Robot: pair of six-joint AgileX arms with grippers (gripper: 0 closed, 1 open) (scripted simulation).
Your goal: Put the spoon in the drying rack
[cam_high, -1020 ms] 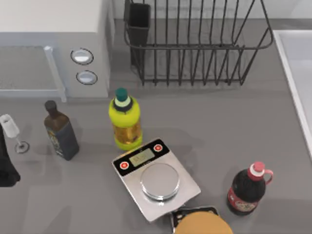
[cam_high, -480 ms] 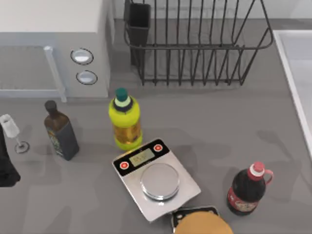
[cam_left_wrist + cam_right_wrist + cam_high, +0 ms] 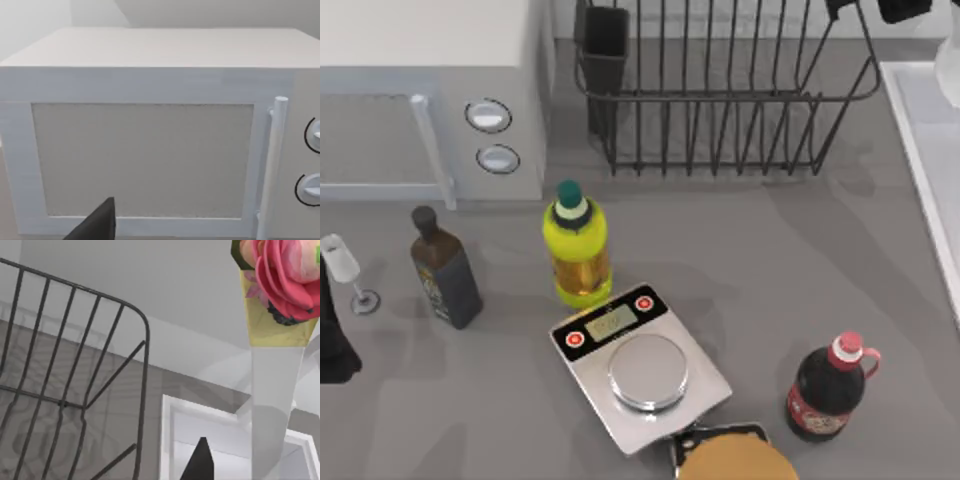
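The left fingers point(image 3: 100, 226) sit parked at the worktop's point(image 3: 840, 250) left edge. A single dark tip shows in the left wrist view, so how far apart they stand cannot be told. Straight ahead of them is the white microwave point(image 3: 150, 150), door shut, with its handle point(image 3: 272, 165) and two dials point(image 3: 488, 115) on the side away from the fingers. Just beside that arm stands a stemmed glass point(image 3: 342, 262), then a dark bottle point(image 3: 445, 270).

Further right are a yellow bottle with a green cap point(image 3: 576, 245) and a silver kitchen scale point(image 3: 640, 362), with a tan round thing point(image 3: 735, 462) to the right of the scale's near corner. A dark red bottle point(image 3: 828, 385) stands well apart from both pairs of fingers.

The drying rack point(image 3: 720, 95) stands at the back of the worktop beside the microwave, its dark utensil cup point(image 3: 604, 50) at the corner far from the right fingers point(image 3: 904, 8). Those hover at the rack's right end, near its upright bars. Whether they hold anything, or how wide they stand, cannot be told. Just beyond them a clear vase point(image 3: 272, 405) holds a pink flower point(image 3: 282, 275) on a white tray point(image 3: 930, 150).
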